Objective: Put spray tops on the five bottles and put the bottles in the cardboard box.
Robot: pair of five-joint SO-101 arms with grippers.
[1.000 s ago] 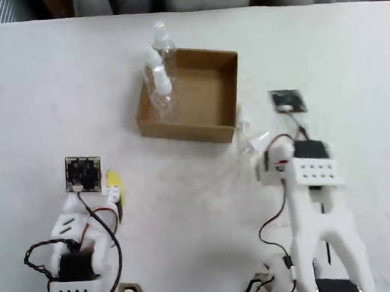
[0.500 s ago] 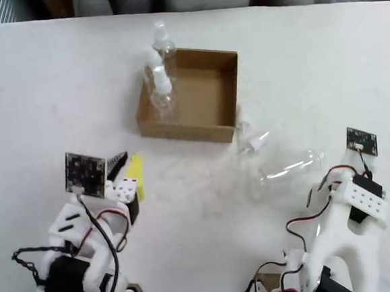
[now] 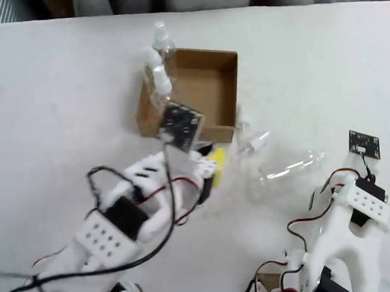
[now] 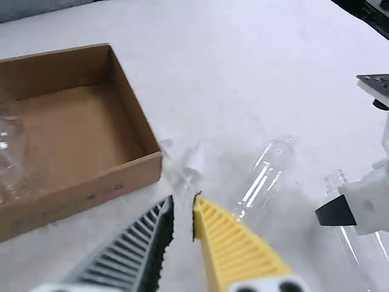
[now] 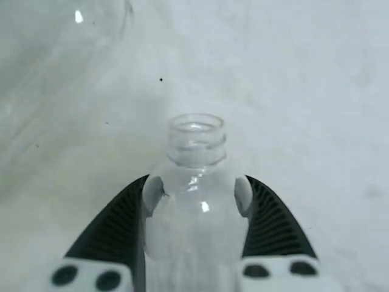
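Observation:
The cardboard box (image 3: 207,91) (image 4: 73,121) stands open at the table's middle back. Three clear bottles with white spray tops (image 3: 161,83) stand at its left side. My left gripper (image 3: 210,166) (image 4: 183,202) hovers just in front of the box, its grey and yellow fingers slightly open with nothing between them. Two loose spray tops (image 3: 252,141) (image 4: 184,176) lie right of the box's front corner. A topless clear bottle (image 3: 290,167) (image 4: 262,175) lies on the table beside them. My right gripper (image 5: 194,188) is shut on another topless bottle (image 5: 196,182) (image 4: 343,204) at the front right.
The right arm (image 3: 352,208) rises from the front right edge, cables trailing beside it. The left arm (image 3: 114,230) stretches diagonally from the front left. White tabletop (image 3: 56,96) lies open to the left and the far right of the box.
My left arm has swung from the front left forward and rightward to the box's front. The right arm pulled back from beside the box to the front right, then stayed nearly still.

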